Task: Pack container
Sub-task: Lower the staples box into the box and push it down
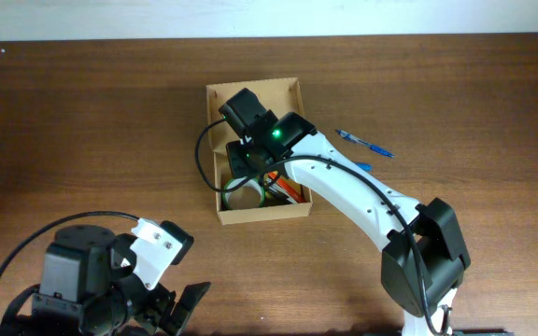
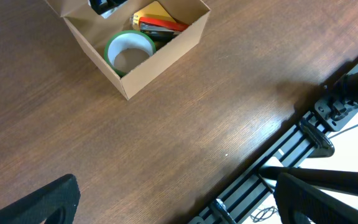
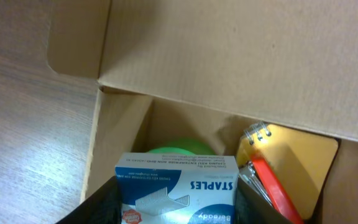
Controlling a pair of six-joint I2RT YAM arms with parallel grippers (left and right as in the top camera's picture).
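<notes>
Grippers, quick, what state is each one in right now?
Left gripper: open, empty.
Right gripper: closed on the staples box, over the container.

You have one readable word here: "STAPLES", in capitals on the face of the small blue-and-white box [image 3: 176, 186] in the right wrist view. To that camera the word reads upside down, with its letters running from right to left. The box sits between the two dark fingers of the right pincer [image 3: 176, 211], over the open container [image 3: 120, 149]. Lines of smaller print run along the box's far edge, too fine for you to make out. A round red badge at its near left corner is also too small to read. In the overhead and left wrist views, any print is too small to tell.
</notes>
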